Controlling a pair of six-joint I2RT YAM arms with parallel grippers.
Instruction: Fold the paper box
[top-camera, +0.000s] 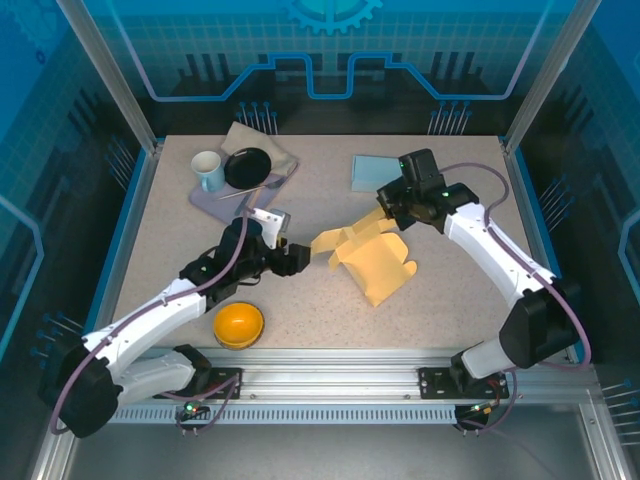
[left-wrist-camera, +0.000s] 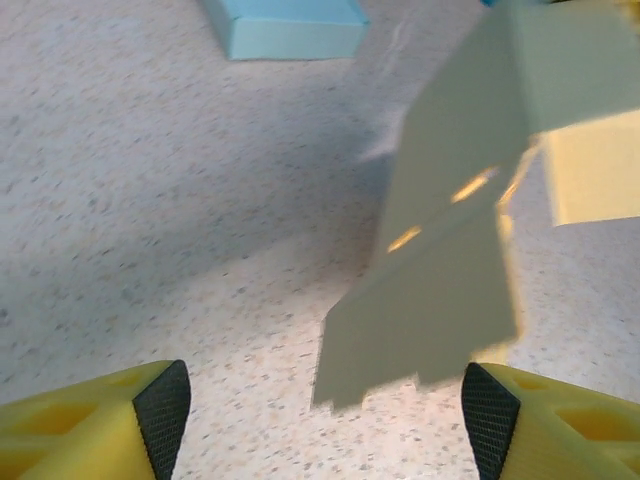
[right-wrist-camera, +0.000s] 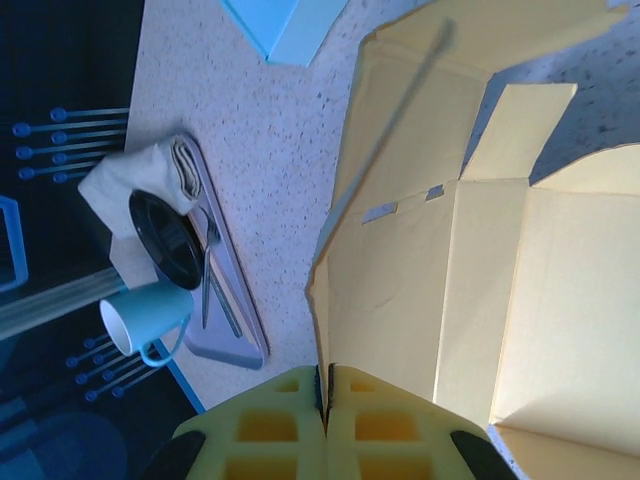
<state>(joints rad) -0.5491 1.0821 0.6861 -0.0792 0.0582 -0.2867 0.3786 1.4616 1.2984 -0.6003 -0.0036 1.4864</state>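
The yellow paper box (top-camera: 372, 262) lies partly unfolded in the middle of the table, with its flaps up. My right gripper (top-camera: 392, 207) is shut on the edge of one raised panel, and the right wrist view shows the card (right-wrist-camera: 450, 250) pinched between the closed fingers (right-wrist-camera: 270, 425). My left gripper (top-camera: 297, 258) is open just left of the box. In the left wrist view, the tip of a lifted flap (left-wrist-camera: 440, 280) hangs in front of the gap between the two black pads (left-wrist-camera: 162, 415), nearer the right one, and touches neither.
A grey tray (top-camera: 215, 205) at the back left holds a light blue cup (top-camera: 208, 170), a black plate (top-camera: 247, 167) and a folded cloth (top-camera: 270, 143). A flat blue box (top-camera: 376, 172) lies behind the paper box. An orange bowl (top-camera: 238, 325) sits near the front edge.
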